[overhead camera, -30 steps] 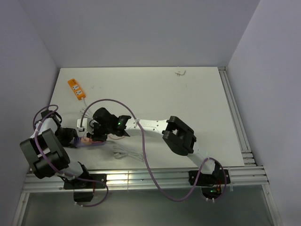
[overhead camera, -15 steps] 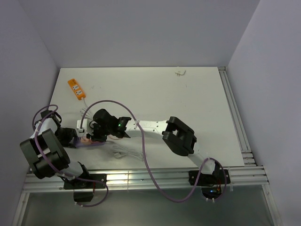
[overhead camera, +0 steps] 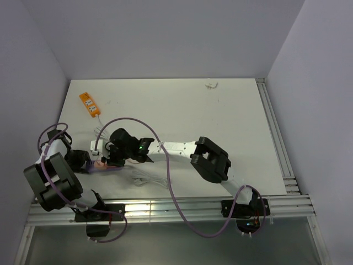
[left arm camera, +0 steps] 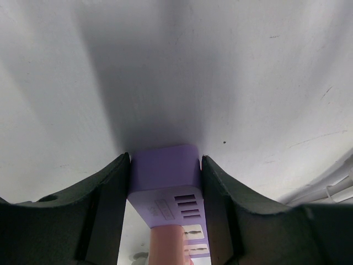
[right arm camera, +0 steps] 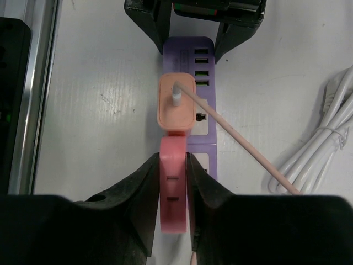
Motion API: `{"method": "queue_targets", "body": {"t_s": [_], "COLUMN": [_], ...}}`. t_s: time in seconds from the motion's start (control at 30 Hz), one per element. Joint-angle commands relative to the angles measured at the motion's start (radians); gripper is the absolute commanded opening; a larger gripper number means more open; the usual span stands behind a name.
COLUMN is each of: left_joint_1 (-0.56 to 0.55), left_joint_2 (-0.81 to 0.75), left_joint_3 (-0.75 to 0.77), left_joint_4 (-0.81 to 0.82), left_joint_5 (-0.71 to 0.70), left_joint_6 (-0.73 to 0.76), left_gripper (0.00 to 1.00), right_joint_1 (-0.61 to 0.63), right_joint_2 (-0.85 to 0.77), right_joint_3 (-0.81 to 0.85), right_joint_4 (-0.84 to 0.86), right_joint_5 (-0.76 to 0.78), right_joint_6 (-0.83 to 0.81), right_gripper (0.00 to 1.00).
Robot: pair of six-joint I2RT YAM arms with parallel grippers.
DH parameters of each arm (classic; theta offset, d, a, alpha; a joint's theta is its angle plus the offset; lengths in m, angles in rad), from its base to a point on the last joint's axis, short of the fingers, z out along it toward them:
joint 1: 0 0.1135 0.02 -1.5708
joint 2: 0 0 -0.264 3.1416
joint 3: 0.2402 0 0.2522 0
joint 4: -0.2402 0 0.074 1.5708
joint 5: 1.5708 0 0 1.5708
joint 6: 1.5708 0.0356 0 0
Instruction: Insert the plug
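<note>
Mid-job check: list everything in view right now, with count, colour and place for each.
plug: one, salmon-pink, on the lilac strip's socket face; its thin pink cord trails aside.
lilac power strip: one, lilac, near-left of the table, one end between the left fingers.
slotted block: one, coral-pink, between the right fingers, butting against the plug.
orange power strip: one, orange, far-left of the table.
white cable: two bundles, white, one on the far side of the lilac strip, one to its near right.
scrap: one, white, far edge.
table: one, white.
left fingers: two, black, closed on the lilac strip's end.
right fingers: two, black, closed on the slotted block.
</note>
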Motion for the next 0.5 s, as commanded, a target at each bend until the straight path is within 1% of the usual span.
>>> {"method": "queue_targets", "body": {"t_s": [0.0, 0.03, 0.1, 0.13, 0.2, 0.23, 0.3, 0.33, 0.37, 0.47], "left_joint_1": [0.001, 0.001, 0.003, 0.005, 0.005, 0.006, 0.006, 0.005, 0.008, 0.009], "left_joint_2": [-0.008, -0.013, -0.029, -0.036, -0.049, -0.052, -0.063, -0.068, -0.078, -0.105], "left_joint_3": [-0.033, -0.032, -0.030, -0.030, -0.026, -0.026, -0.020, -0.018, -0.018, -0.014], "left_joint_4": [0.008, 0.008, 0.006, 0.003, -0.004, -0.012, -0.026, -0.030, -0.035, -0.046], "left_joint_5": [0.036, 0.032, 0.029, 0.028, 0.017, 0.012, 0.011, 0.011, 0.011, 0.011], "left_joint_6": [0.008, 0.008, 0.008, 0.010, 0.004, 0.004, 0.002, 0.001, -0.004, -0.006], "left_gripper": [0.07, 0.17, 0.25, 0.35, 0.43, 0.51, 0.55, 0.60, 0.61, 0.68], "right_joint_1": [0.019, 0.016, 0.013, 0.013, 0.011, 0.010, 0.010, 0.010, 0.008, 0.006], "right_joint_2": [-0.003, -0.014, -0.026, -0.032, -0.051, -0.054, -0.066, -0.071, -0.081, -0.111], "right_joint_3": [-0.041, -0.044, -0.065, -0.076, -0.088, -0.091, -0.100, -0.105, -0.107, -0.130], "right_joint_4": [0.041, 0.052, 0.072, 0.084, 0.087, 0.087, 0.124, 0.127, 0.133, 0.155], "right_joint_5": [-0.004, -0.007, -0.009, -0.009, -0.004, 0.000, -0.001, -0.004, -0.006, -0.006], "right_joint_6": [0.027, 0.034, 0.042, 0.048, 0.057, 0.059, 0.065, 0.068, 0.074, 0.086], "right_gripper": [0.36, 0.39, 0.46, 0.48, 0.51, 0.53, 0.56, 0.56, 0.56, 0.59]}}
